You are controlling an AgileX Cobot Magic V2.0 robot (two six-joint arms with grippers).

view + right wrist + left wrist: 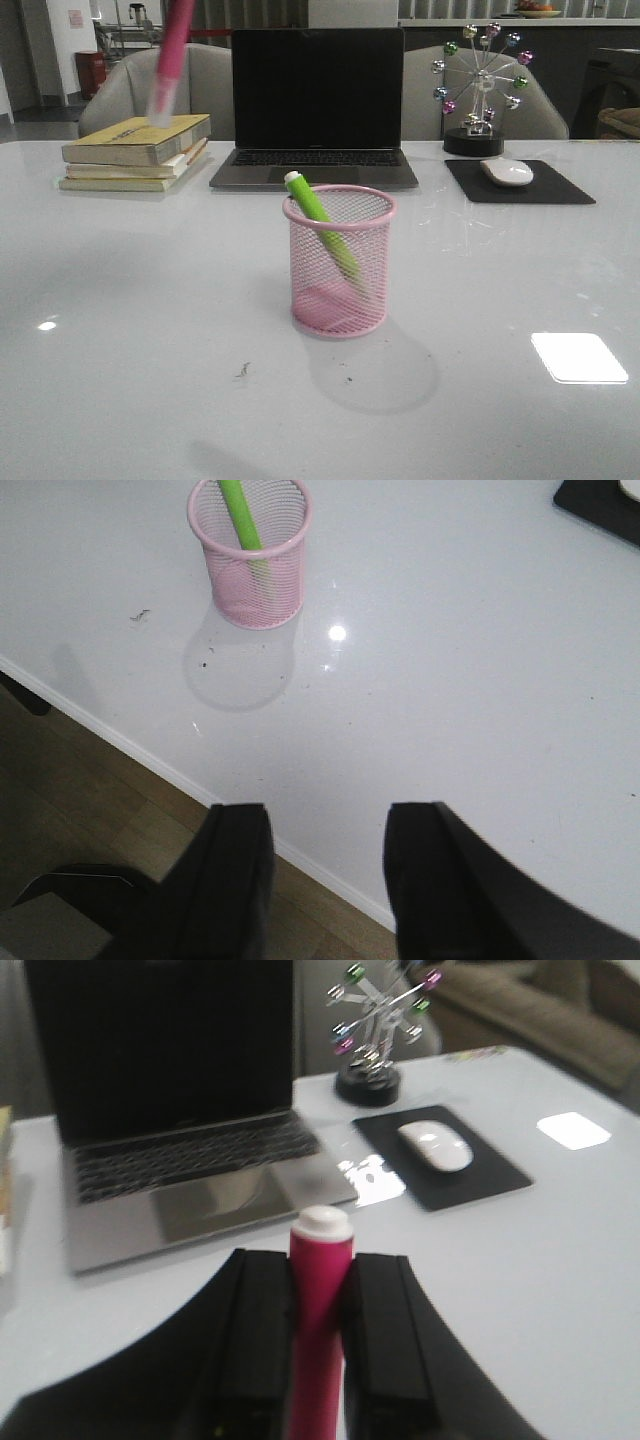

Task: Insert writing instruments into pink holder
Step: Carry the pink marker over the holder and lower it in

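Observation:
The pink holder, a wire-mesh cup, stands upright in the middle of the table. A lime green marker leans inside it, white end up over the rim. The hot pink marker hangs blurred at the upper left of the front view, high above the books, white end down. My left gripper is shut on it, the white end sticking out past the fingertips. My right gripper is open and empty, over the table's near edge, well away from the cup.
A laptop sits open behind the cup. A stack of books lies at the back left. A mouse on a black pad and a ferris-wheel ornament stand at the back right. Chairs stand behind the table.

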